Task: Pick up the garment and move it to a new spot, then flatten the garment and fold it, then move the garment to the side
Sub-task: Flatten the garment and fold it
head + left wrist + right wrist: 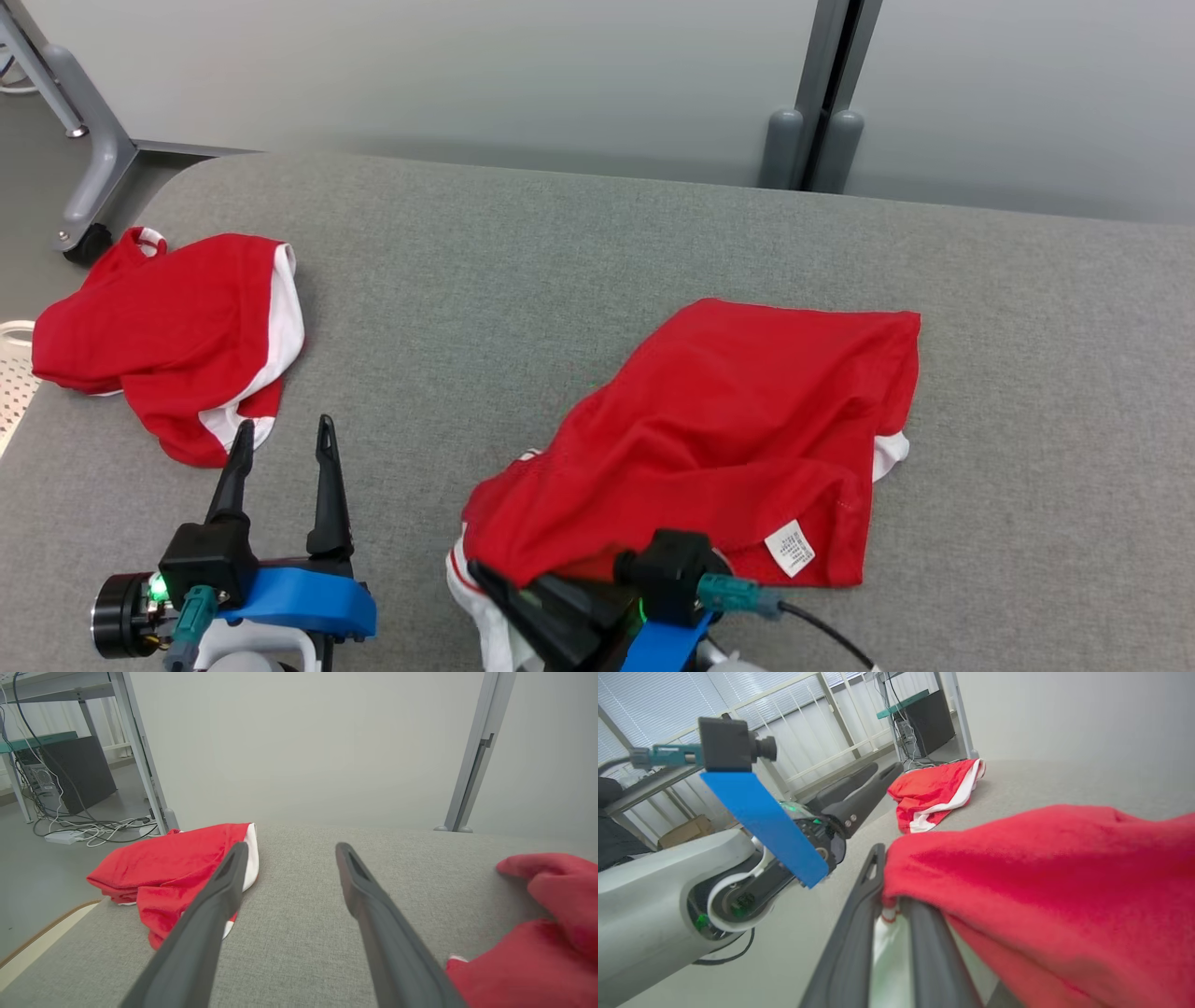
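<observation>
Spreading grey and woven across the scene as a padded table point(560, 243), with a pale frosted wall point(467, 75) running behind it. Pinching narrow with the right gripper point(886, 891) on the near left corner of the red garment point(728, 429), a strip of white-and-red trim showing between the two dark fingers point(850, 942) in the right wrist view. Draping red cloth over one finger and covering its tip. Lying mostly spread but rumpled on the table's right half, with a white label point(789, 546) facing up near the front hem and a bit of white peeking out at the right side. Holding the left gripper point(285, 427) spread wide over bare table at the lower left, fingers pointing away from the robot. Sitting crumpled by the table's left rim as a second red garment point(168, 336) with a white band, its near edge just beside the left gripper's outer fingertip; touching or not, impossible to tell. Standing on the floor beyond that rim as a metal frame leg point(103, 168) on a castor.
</observation>
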{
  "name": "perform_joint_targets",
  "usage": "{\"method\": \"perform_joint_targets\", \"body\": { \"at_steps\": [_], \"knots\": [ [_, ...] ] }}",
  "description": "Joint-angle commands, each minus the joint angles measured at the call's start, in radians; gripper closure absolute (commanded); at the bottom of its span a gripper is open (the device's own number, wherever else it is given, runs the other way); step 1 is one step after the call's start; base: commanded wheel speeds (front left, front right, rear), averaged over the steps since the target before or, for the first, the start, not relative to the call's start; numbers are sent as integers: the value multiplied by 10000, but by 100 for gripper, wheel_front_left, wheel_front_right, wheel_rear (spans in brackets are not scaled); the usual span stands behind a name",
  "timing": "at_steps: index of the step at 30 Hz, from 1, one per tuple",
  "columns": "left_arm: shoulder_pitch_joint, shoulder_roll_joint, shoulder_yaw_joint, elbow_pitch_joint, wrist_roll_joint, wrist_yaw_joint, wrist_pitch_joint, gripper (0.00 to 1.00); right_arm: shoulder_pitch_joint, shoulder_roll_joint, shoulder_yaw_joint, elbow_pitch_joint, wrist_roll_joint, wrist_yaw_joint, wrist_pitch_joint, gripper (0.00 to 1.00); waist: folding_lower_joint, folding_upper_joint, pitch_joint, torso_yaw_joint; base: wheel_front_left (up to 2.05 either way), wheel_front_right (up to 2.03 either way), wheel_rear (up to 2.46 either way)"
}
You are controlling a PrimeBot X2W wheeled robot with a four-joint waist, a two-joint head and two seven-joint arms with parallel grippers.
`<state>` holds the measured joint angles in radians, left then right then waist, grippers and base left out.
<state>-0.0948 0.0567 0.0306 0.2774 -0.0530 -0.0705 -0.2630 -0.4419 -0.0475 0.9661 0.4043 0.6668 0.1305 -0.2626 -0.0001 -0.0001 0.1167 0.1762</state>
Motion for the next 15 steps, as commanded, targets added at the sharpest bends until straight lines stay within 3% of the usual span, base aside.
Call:
{"method": "perform_joint_targets", "body": {
  "at_steps": [1, 6, 15],
  "knots": [
    [-81, -20, 11, 4, -39, 45, -28, 0, -13, -51, 393, 267, 220, 5, -35, 0, 1, 1, 7, 5, 0, 0, 0],
    [66, -34, 63, 30, -87, 125, -27, 0, 130, -54, 359, 742, 353, 5, -36, 0, 1, 1, -52, -176, 0, 0, 0],
    [234, -35, 125, 56, -77, 162, -27, 0, 1524, -58, -1986, 1023, -577, 5, -35, 0, 1, 1, -303, -720, 0, 0, 0]
  ]
}}
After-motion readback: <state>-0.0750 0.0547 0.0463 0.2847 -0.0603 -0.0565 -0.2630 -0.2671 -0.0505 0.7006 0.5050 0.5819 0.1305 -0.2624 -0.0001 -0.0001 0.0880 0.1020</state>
